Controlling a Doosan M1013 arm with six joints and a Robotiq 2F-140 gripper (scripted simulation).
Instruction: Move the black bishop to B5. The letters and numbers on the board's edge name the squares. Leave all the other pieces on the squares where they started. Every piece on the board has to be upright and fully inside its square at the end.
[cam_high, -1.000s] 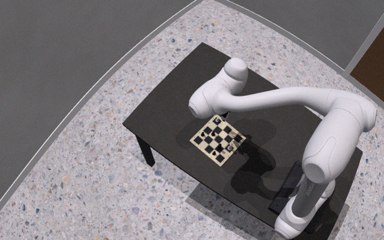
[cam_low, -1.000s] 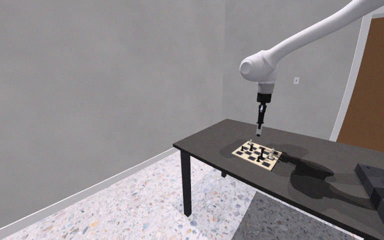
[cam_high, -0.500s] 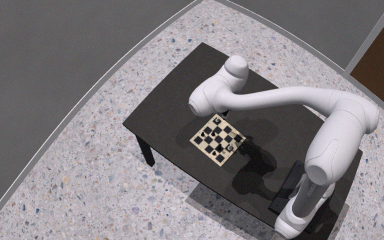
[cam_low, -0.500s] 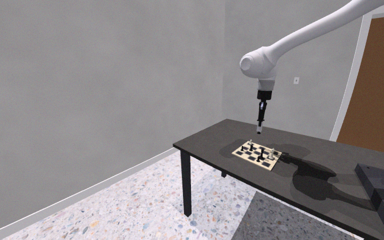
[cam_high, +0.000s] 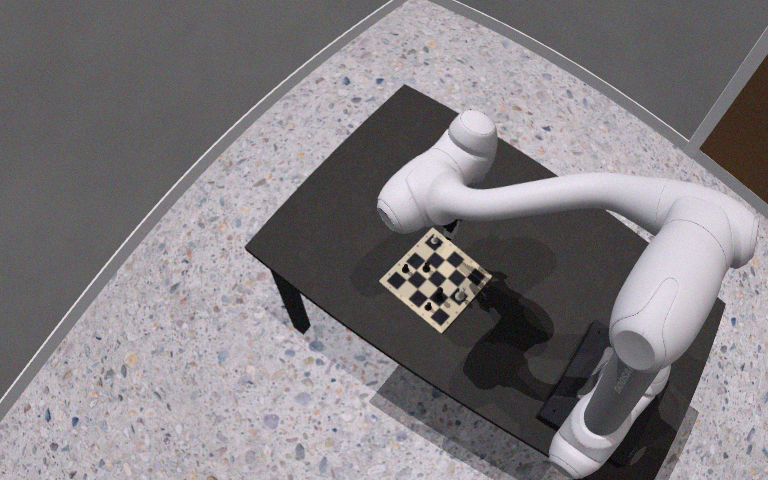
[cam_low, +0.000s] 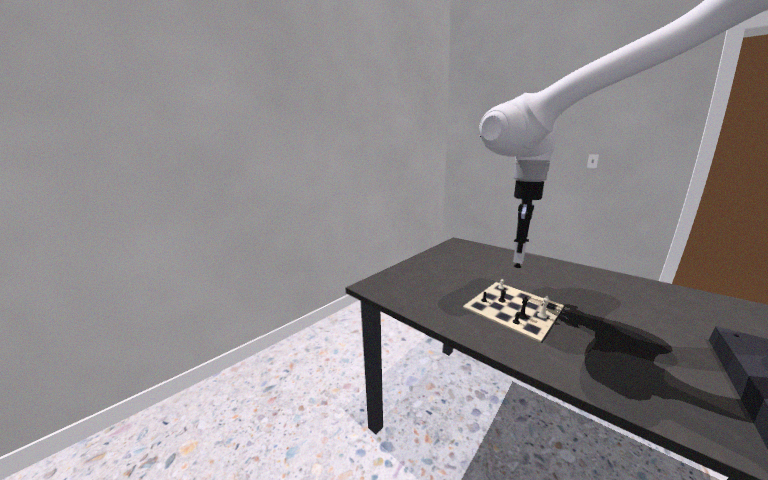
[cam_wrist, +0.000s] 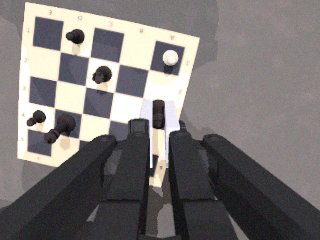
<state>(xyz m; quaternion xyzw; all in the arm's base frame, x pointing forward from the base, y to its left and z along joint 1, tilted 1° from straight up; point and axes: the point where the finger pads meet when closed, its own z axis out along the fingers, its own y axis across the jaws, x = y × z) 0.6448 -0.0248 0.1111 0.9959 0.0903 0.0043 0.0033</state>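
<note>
The small chessboard (cam_high: 436, 279) lies on the dark table; it also shows in the exterior view (cam_low: 514, 308) and the wrist view (cam_wrist: 107, 80). My gripper (cam_low: 519, 254) hangs well above the board's far edge. It is shut on a slim dark piece, the black bishop (cam_wrist: 159, 114), which shows between the fingertips in the wrist view. In the top view the arm's wrist hides the gripper. Several black pieces (cam_wrist: 102, 75) and a white piece (cam_wrist: 171, 58) stand upright on the board. Another white piece (cam_high: 459, 295) stands near the board's right corner.
The dark table (cam_high: 362, 226) stands on a speckled floor. The robot's base (cam_high: 600, 418) sits at the table's near right end beside a dark block (cam_low: 741, 356). A grey wall and a brown door (cam_low: 730, 186) are behind.
</note>
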